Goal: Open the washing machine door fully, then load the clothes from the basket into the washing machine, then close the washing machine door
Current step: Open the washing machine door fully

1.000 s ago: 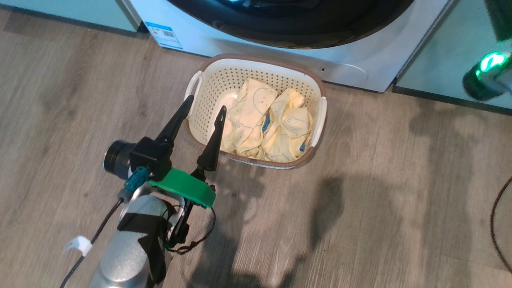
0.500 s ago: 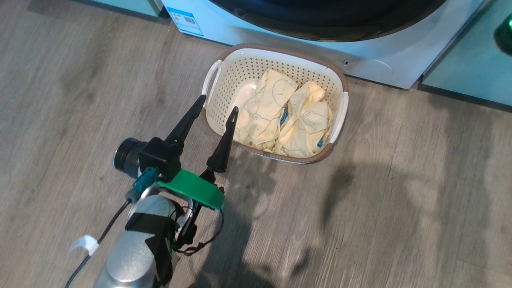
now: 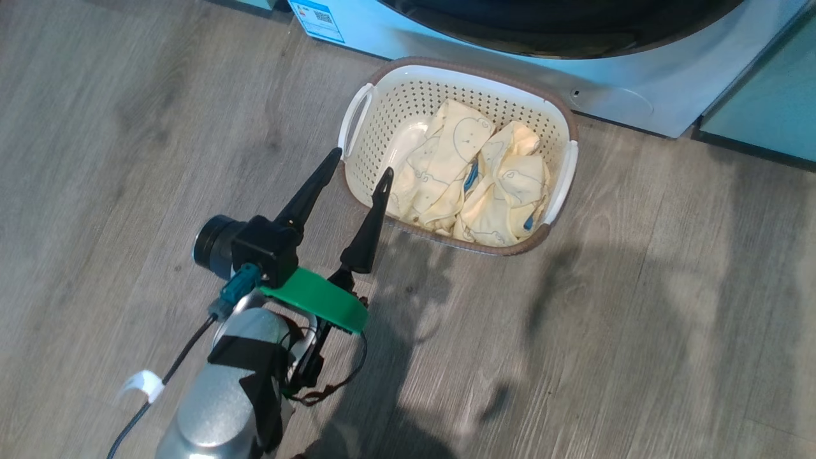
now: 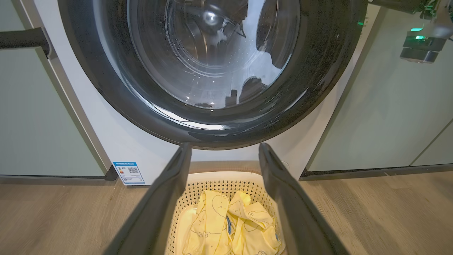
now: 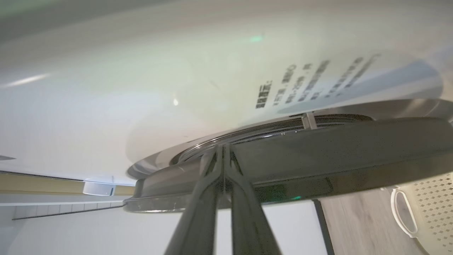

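Observation:
The basket (image 3: 446, 64) stands on the floor right in front of the washing machine (image 3: 510, 76), with the pale yellow clothes (image 3: 478, 185) piled in its right half. My left gripper (image 3: 361, 163) is open and holds nothing, its tips over the basket's left near edge. In the left wrist view this gripper (image 4: 224, 147) points at the washing machine door (image 4: 106, 88), with the basket (image 4: 219, 180) and clothes (image 4: 230, 226) below. My right gripper (image 5: 222, 150) is shut, its tips at the door's black rim (image 5: 318, 156), by the gap to the white front.
Pale green cabinet panels (image 4: 39, 117) flank the machine, the left one with a dark bar handle (image 4: 21, 38). A blue QR sticker (image 4: 129, 173) sits low on the machine's left. Wood-look floor (image 3: 637, 319) spreads to the right of and in front of the basket.
The head camera has shifted, so the basket and machine sit further right in the picture. My left gripper stays open at the basket's left edge.

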Robot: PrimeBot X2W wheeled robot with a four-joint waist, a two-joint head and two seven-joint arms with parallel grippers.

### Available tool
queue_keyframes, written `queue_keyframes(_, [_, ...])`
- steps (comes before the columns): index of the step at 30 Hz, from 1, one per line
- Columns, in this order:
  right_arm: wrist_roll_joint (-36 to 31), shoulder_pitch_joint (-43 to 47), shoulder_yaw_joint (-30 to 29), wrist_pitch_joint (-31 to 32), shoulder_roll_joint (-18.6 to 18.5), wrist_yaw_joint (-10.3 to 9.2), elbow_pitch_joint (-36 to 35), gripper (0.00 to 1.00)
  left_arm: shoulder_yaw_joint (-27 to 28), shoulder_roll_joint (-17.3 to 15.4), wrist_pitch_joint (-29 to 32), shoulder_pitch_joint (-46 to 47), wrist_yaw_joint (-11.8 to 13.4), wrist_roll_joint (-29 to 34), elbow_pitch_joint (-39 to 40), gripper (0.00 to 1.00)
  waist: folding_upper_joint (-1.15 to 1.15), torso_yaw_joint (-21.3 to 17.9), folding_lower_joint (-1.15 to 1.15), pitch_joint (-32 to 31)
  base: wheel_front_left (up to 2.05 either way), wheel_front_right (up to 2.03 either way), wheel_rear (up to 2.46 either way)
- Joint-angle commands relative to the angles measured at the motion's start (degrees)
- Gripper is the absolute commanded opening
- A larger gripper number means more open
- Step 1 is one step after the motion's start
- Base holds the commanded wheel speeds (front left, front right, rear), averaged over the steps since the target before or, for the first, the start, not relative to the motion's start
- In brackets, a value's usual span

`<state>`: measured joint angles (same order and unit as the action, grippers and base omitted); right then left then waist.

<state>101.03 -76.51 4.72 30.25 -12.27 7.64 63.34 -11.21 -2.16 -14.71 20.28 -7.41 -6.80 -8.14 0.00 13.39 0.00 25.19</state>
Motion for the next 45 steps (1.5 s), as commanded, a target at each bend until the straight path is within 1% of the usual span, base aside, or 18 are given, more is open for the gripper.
queue_keyframes(1, [-0.5, -3.1, 0.6, -0.1, 0.4, -0.15, -1.3, 0.00, 1.8, -0.7, -0.3, 1.1, 0.0, -0.2, 2.0, 1.00, 0.00, 0.2, 0.00, 0.2, 0.00, 0.00, 0.00])
queue_keyframes(15, [-3.6, -8.5, 4.0, 1.4, 1.5, -0.15, 3.9, 0.00, 0.4, -0.7, -0.3, 1.9, 1.0, -1.6, 2.4, 1.00, 0.00, 1.3, 0.00, 2.3, 0.00, 0.00, 0.00])
queue_keyframes(28, [-4.7, -9.5, 5.0, 3.5, 1.7, -0.15, 5.2, 0.00, 0.0, -0.7, -0.3, 2.5, 1.7, -1.7, 2.3, 1.00, 0.00, 1.5, 0.00, 3.2, 0.00, 0.00, 0.00])
queue_keyframes(36, [-4.5, -8.7, 5.5, 7.7, 1.9, -0.15, 5.5, 0.00, 0.3, -0.7, -0.3, 2.6, 2.1, -2.4, 2.0, 1.00, 0.00, 1.2, 0.00, 3.2, 0.00, 0.00, 0.00])
queue_keyframes(45, [-4.1, -6.4, 6.0, 13.2, 2.8, -0.15, 3.2, 0.00, 1.1, -0.7, -0.3, 2.6, 2.1, -1.9, 1.9, 1.00, 0.00, 0.5, 0.00, 3.0, 0.00, 0.00, 0.00])
